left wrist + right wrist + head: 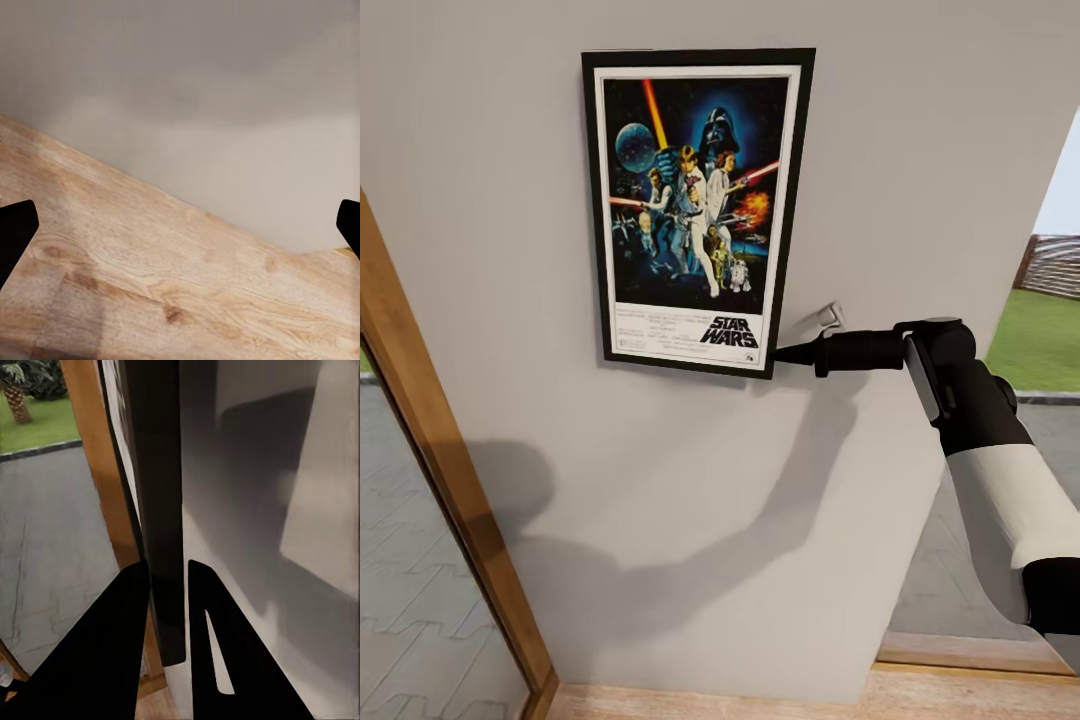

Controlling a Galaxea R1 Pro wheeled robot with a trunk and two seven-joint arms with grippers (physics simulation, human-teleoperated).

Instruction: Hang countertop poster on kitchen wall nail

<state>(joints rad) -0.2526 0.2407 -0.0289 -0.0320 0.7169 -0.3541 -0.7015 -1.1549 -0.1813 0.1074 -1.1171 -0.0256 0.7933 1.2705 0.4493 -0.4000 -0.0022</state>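
The black-framed Star Wars poster (695, 210) is held just off the light grey wall, slightly tilted. My right gripper (780, 353) reaches in from the right to its lower right corner. In the right wrist view both fingers press the two sides of the poster's black frame edge (161, 472), so the gripper (169, 566) is shut on it. A small grey wall nail (828, 316) sticks out of the wall just right of that corner. My left gripper (180, 232) is open and holds nothing, facing the wooden floor and the wall's foot. The kitchen countertop is out of view.
A wooden door or window frame (440, 450) runs diagonally at the left, with grey paving behind glass. To the right the wall ends at an opening onto grass (1045, 335). Wooden floor (760, 700) runs along the wall's base.
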